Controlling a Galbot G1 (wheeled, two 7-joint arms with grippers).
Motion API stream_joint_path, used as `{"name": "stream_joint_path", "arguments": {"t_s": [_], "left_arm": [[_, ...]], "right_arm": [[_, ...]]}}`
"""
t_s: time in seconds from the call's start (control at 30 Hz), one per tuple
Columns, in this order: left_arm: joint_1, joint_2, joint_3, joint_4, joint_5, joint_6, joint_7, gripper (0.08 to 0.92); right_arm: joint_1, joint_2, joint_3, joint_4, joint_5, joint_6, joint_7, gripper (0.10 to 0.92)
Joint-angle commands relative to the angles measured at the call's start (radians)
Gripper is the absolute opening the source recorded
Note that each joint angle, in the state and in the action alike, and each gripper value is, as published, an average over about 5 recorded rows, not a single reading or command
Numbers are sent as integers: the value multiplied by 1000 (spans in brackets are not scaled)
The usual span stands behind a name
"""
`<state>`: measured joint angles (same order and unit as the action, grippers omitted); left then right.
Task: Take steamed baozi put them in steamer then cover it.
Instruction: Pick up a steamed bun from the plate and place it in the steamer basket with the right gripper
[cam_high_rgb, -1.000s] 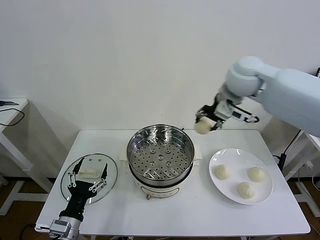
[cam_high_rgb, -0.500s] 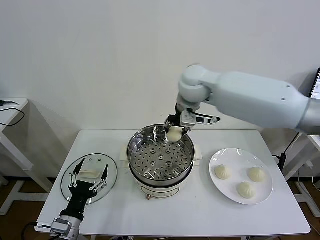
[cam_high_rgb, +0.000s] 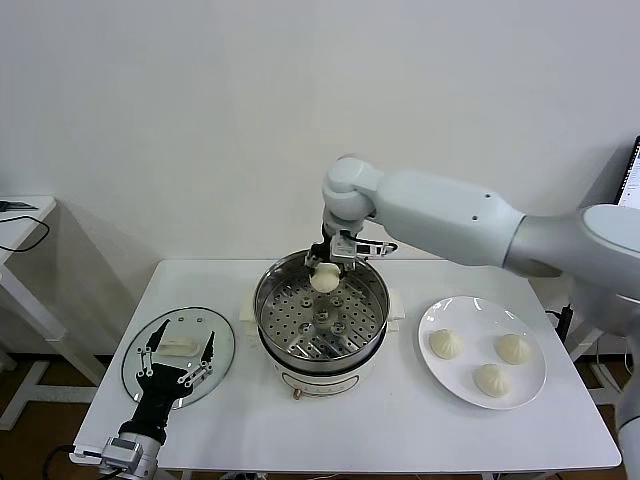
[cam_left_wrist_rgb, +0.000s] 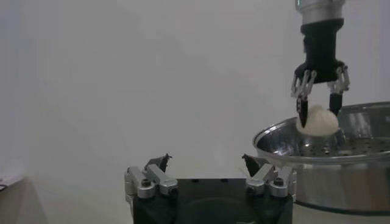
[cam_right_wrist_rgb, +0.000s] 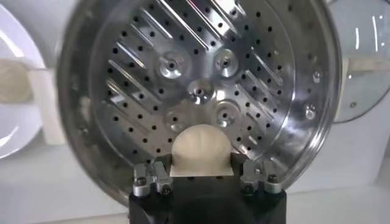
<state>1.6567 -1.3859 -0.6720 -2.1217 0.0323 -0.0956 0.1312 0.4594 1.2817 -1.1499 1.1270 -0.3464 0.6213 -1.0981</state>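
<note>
baozi (cam_high_rgb: 324, 279): we see one held over steamer (cam_high_rgb: 321, 310) tray, three right on plate | steamer: open, mid-table | cover (cam_high_rgb: 180, 354): flat, left of steamer

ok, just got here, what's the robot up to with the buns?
The right gripper is shut on one steamed baozi, holding it over the perforated tray of the open steamer, which has no buns in it yet. Three more baozi sit on the white plate to the robot's right. The left gripper is open above the glass cover, which lies on the table left of the steamer.
</note>
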Motion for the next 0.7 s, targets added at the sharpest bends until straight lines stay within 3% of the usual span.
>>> {"name": "stream_joint_path", "arguments": {"t_s": [0.03, 0.23, 0.43, 0.7], "left_arm": [[0, 0, 0, 2, 0, -1, 1, 823], [1, -1, 0, 4, 0, -3, 1, 823], [3, -3, -1, 4, 1, -5, 1, 823], [11, -5, -1, 3, 4, -4, -2, 823]], "right_arm": [[-44, 53, 12, -97, -43, 22, 21, 651], [-50, 49, 13, -102, -49, 7, 35, 676], [-42, 30, 17, -70, 8, -15, 31, 805], [157, -201, 19, 135, 292, -205, -135, 822]]}}
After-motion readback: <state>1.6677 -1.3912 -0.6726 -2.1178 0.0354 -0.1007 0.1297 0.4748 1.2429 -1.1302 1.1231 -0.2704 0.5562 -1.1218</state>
